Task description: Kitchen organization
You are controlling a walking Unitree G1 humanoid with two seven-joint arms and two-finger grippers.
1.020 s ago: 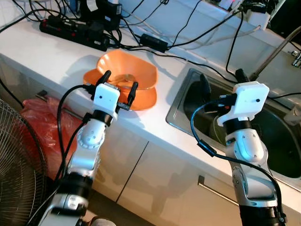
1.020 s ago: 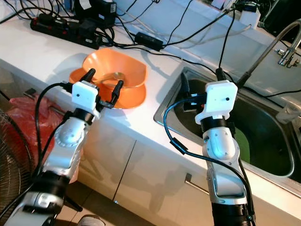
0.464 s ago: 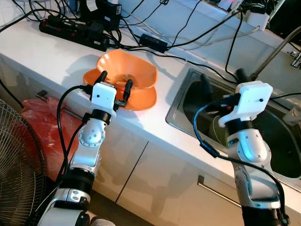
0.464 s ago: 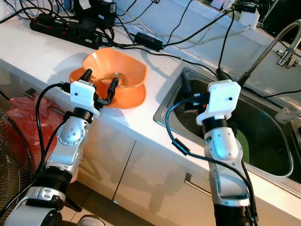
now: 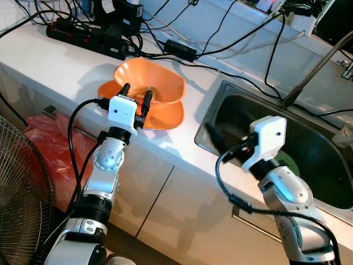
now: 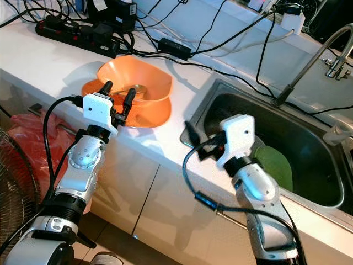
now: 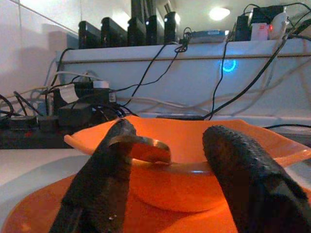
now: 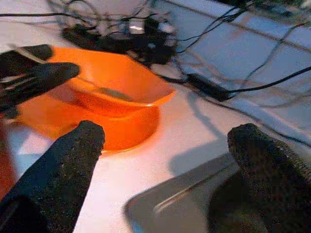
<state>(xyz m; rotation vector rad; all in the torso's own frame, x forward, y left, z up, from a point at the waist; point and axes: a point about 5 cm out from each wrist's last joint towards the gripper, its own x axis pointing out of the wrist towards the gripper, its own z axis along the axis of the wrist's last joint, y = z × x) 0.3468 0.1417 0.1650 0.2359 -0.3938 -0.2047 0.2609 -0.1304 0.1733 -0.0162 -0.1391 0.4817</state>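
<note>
Two orange dishes are stacked on the white counter: a deep orange bowl (image 5: 149,81) sits in a wider orange bowl (image 5: 165,117). A metal spoon (image 7: 146,143) lies in the upper bowl. My left gripper (image 5: 137,94) is open at the near rim of the bowls, its fingers (image 7: 104,170) level with the upper bowl. My right gripper (image 6: 198,138) is open and hangs over the left rim of the steel sink (image 6: 220,91), pointing toward the bowls (image 8: 116,82). A green dish (image 6: 274,165) lies in the sink basin.
A black power strip (image 5: 88,33) and several cables cross the back of the counter. A faucet (image 6: 317,58) stands behind the sink and a glass (image 6: 336,132) at its right. Below the counter are cabinet doors, a red bag (image 5: 44,138) and a fan (image 5: 22,193).
My right arm has dropped and swung left, from pointing into the sink to pointing across its left rim toward the bowls. My left gripper has edged closer to the bowls.
</note>
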